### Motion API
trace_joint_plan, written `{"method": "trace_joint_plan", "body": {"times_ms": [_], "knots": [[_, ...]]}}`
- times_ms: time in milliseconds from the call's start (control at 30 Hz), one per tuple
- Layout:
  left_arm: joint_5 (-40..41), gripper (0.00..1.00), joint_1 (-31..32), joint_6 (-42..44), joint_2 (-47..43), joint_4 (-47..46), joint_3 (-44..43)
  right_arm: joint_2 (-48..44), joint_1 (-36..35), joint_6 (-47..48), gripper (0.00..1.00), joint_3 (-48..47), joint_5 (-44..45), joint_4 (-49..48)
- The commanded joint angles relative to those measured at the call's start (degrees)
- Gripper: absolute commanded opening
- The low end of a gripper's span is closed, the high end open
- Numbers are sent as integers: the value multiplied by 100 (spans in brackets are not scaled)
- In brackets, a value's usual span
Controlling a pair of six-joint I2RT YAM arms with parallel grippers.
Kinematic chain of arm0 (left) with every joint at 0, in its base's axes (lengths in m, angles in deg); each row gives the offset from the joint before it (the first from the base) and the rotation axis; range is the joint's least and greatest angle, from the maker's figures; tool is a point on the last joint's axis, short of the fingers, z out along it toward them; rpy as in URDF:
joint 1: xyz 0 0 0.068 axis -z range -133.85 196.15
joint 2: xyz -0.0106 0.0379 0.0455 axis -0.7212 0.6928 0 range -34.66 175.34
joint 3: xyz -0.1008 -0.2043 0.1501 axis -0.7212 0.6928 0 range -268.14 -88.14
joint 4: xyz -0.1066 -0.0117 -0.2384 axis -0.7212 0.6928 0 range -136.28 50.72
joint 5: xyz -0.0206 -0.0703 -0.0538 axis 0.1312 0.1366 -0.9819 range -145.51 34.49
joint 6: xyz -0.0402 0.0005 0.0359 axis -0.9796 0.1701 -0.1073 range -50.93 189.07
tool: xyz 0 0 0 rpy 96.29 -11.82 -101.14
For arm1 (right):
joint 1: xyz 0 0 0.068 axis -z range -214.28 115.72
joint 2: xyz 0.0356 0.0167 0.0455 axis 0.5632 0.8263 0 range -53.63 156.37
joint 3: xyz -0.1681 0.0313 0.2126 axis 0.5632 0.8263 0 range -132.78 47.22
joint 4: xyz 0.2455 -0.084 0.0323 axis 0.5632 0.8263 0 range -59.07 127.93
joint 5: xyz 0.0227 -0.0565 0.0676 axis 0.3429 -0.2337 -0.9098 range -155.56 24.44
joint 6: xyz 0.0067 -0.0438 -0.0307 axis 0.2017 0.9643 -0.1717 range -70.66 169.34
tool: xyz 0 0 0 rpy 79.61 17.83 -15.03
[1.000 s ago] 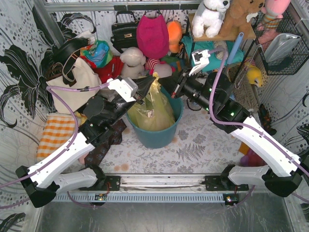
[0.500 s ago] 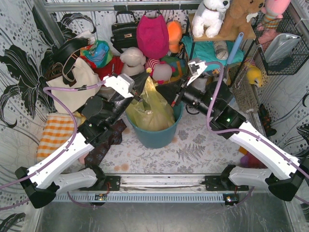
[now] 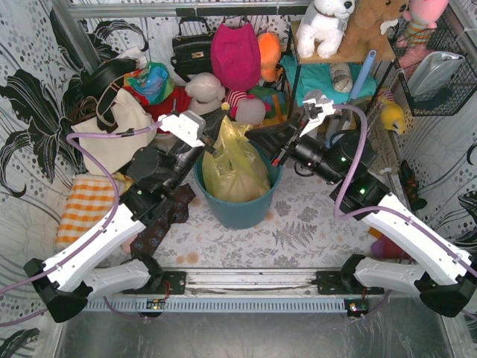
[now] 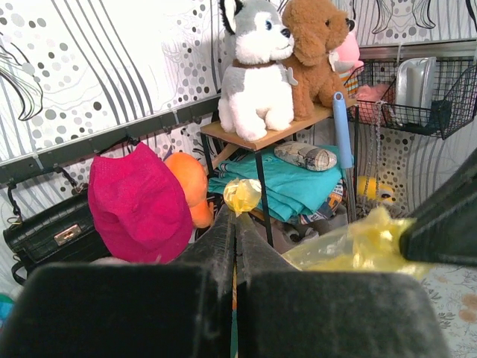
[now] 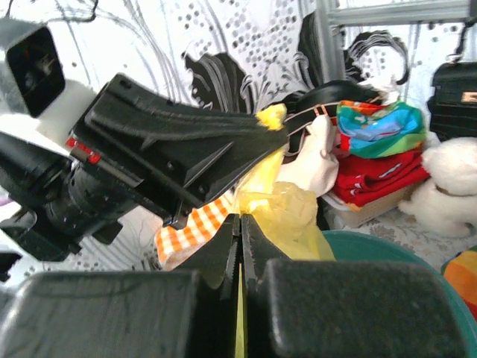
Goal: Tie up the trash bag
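Where it is: the bag stands in the bin, about mid-tabletop and a little toward the far edge.
Left side: the left gripper has its fingers pressed together on a small yellow tuft of the bag's rim, raised above the bin's left lip.
Right side: the right gripper is clamped on plastic from the opposite rim, near the bin's right lip.
Step in hand: I'd say two ears are gathered, and crossing them for the knot comes next.
To do it well: bring both ears up and inward evenly until they overlap over the bag's middle, with tails long enough to wrap.
Risk: the left tuft looks small, so the thin film could slip or tear. The two grippers sit just beside each other, and a hard pull might lift the bin.
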Motion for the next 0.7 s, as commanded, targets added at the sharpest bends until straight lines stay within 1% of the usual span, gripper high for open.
{"method": "trace_joint_plan", "body": {"times_ms": [0, 167, 300, 467, 667], "knots": [[-79, 0, -52, -119, -1, -121, 36, 297, -11, 350, 0, -273, -1013, 90], [-125, 0, -61, -160, -34, -91, 54, 583, -52, 423, 0, -533, -1457, 509], [-132, 0, -61, -174, -43, -67, 69, 839, -257, 664, 0, -877, -1327, 1014], [-132, 0, -61, -185, -56, -33, 54, 987, -529, 836, 0, -1056, -807, 1381], [-136, 0, -61, -195, -56, 6, 55, 1131, -921, 935, 0, -1327, 228, 1892]]}}
